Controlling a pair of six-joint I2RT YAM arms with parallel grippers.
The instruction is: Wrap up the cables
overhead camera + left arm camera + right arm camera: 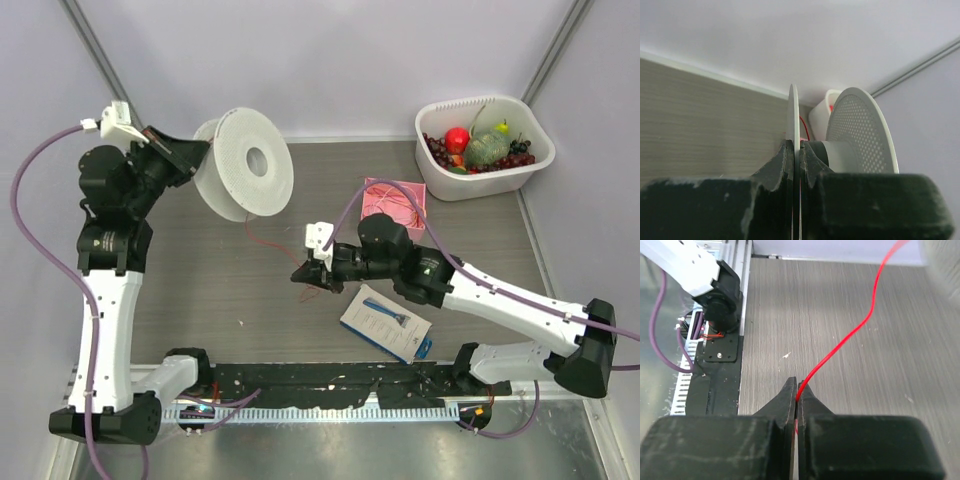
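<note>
One red wire (842,344), pinched between the right jaws

Robot lab: panel-walled test table (230,300)

The white-and-black left arm (108,300) rises from its base and bends toward the far left. Its black two-finger left gripper (196,152) is pinched on the rim of a white perforated plastic spool (235,182). The white-and-black right arm (505,298) stretches low and leftward, its black right gripper (796,390) clamped on a thin red-orange wire (871,310).
</note>
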